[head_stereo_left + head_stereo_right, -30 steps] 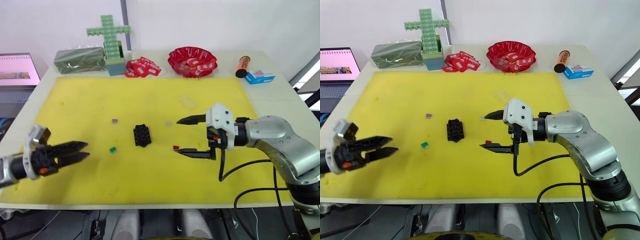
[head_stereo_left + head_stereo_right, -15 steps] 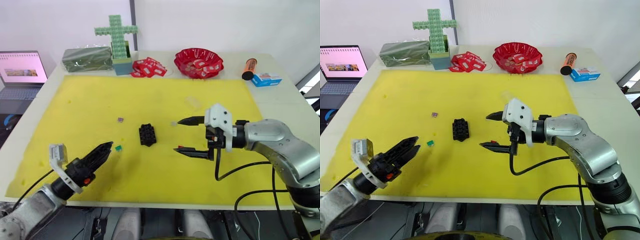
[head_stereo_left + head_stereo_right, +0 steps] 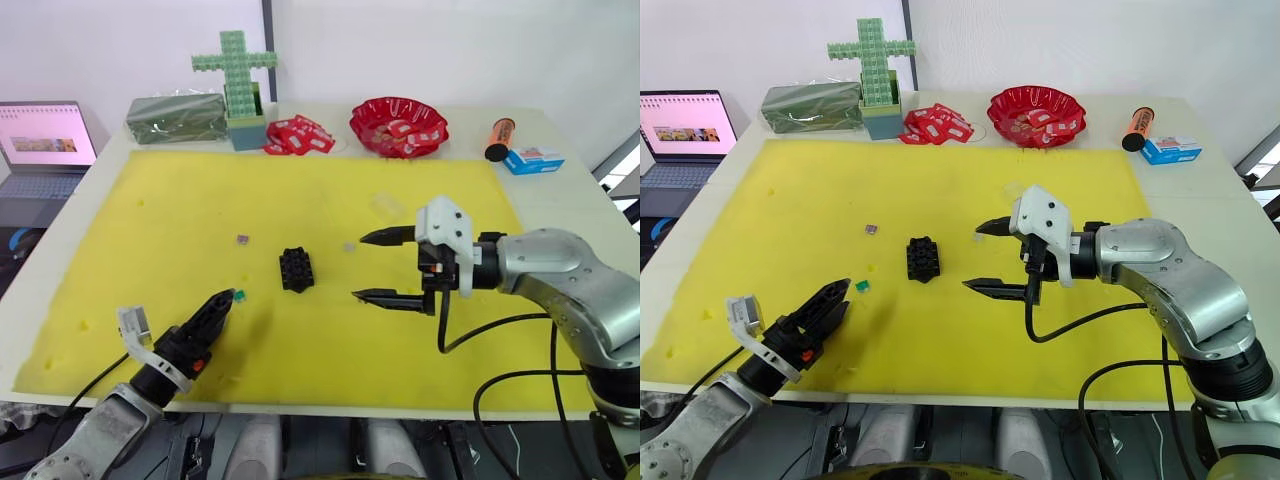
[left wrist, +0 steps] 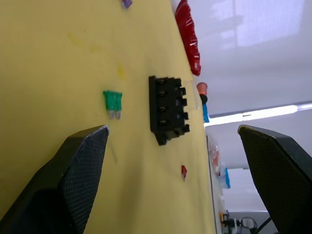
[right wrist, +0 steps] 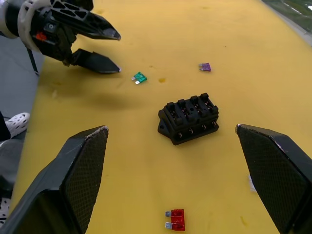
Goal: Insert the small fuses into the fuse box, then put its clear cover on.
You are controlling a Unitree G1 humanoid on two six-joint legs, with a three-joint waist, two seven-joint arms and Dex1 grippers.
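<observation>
The black fuse box (image 3: 296,269) sits mid-mat. A green fuse (image 3: 238,295) lies to its left, and my open left gripper (image 3: 222,305) has its fingertips just short of that fuse, which lies flat on the mat. A purple fuse (image 3: 242,239) lies farther back on the left. A pale fuse (image 3: 349,247) rests right of the box, near the upper finger of my open, empty right gripper (image 3: 358,266). The red fuse (image 5: 176,219) lies on the mat under that gripper. The clear cover (image 3: 385,205) lies behind the right gripper.
The yellow mat (image 3: 150,220) covers the table. Along the back stand a green box (image 3: 175,117), a green block cross (image 3: 234,85), red-white packets (image 3: 297,135), a red bowl (image 3: 398,125), an orange marker (image 3: 498,138) and a blue box (image 3: 533,158). A laptop (image 3: 45,140) sits at the left.
My left gripper has swung in from the mat's left edge to just short of the green fuse. The right gripper has hardly moved. The camera has shifted a little.
</observation>
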